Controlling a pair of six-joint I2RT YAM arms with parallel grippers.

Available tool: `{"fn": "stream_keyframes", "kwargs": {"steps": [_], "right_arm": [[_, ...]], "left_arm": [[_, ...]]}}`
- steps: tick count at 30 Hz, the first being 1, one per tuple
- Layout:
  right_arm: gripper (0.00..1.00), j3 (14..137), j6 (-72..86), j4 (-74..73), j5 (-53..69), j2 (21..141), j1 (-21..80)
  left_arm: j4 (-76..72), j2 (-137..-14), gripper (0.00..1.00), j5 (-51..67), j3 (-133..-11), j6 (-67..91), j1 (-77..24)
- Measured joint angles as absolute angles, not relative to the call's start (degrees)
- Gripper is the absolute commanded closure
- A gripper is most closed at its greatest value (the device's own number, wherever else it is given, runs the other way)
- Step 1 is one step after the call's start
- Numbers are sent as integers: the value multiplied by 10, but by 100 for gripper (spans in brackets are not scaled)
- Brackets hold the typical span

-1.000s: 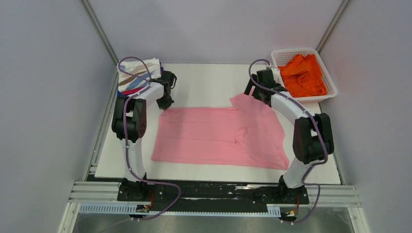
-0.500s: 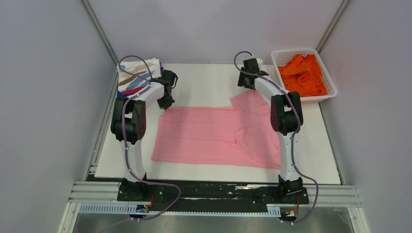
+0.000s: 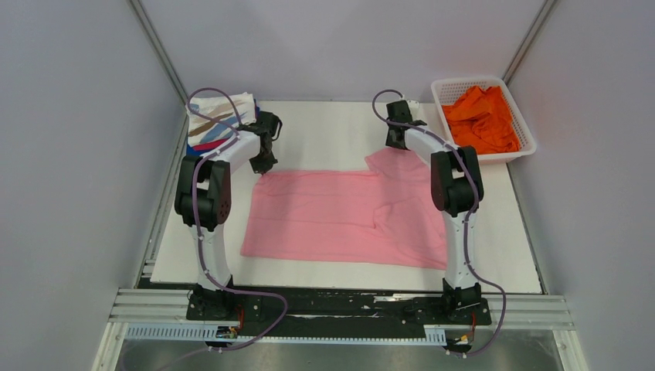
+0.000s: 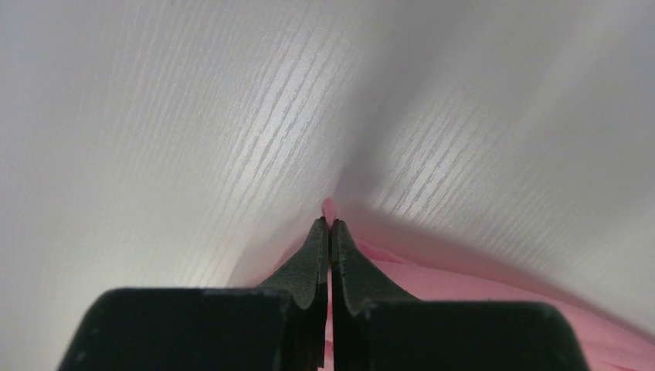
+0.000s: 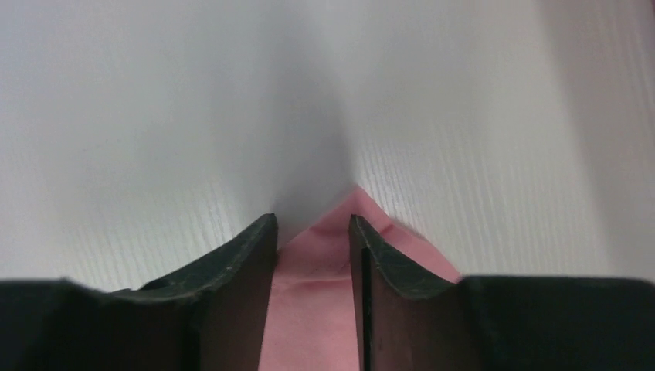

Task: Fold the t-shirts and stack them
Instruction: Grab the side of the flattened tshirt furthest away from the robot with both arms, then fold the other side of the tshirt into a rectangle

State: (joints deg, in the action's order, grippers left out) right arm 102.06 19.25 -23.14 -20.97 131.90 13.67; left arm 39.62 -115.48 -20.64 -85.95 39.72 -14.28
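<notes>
Presently, the white table (image 3: 332,127) carries one pink t-shirt (image 3: 340,216) spread nearly flat across its middle, with a turned-in fold edge showing right of centre. At the far right corner sits a white basket (image 3: 471,80) with an orange t-shirt (image 3: 483,116) crumpled inside. At the far left corner is a folded pile topped by a printed t-shirt (image 3: 220,114), partly hidden behind the left arm's cable.

Left gripper (image 3: 263,165): positioned at the far left corner of the pink garment. On its wrist view the jaws are pressed together, with a small nub of pink cloth pinched at their tips.

Right gripper (image 3: 397,144): positioned over the far right point of the garment, which I read as a sleeve tip. On its wrist view the jaws stand apart, straddling that pink point without gripping it.

Handling assessment: I judge the cloth thin, light and limp. It has no stiffness, so any lifted edge will sag and trail. It should slide readily on the smooth tabletop, and it is not fragile. A pinch on the very edge may slip free, and the left hold looks shallow. I would seat the right fingers deeper over the point before closing. The two far corners are the sound places to hold, raised together so the fold line runs straight.
</notes>
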Motion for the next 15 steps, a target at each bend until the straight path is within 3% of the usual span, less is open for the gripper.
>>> {"fn": "stream_keyframes", "kwargs": {"steps": [2, 5, 15], "right_arm": [[83, 1006, 200, -232, -215, 1309, 136], [98, 993, 207, -233, -222, 1301, 133], [100, 906, 208, -218, -180, 1230, 123]], "left_arm": [[396, -1155, 100, -207, -858, 397, -143], [397, -1152, 100, -207, -854, 397, -143], [396, -1126, 100, -206, -836, 396, -146]]}}
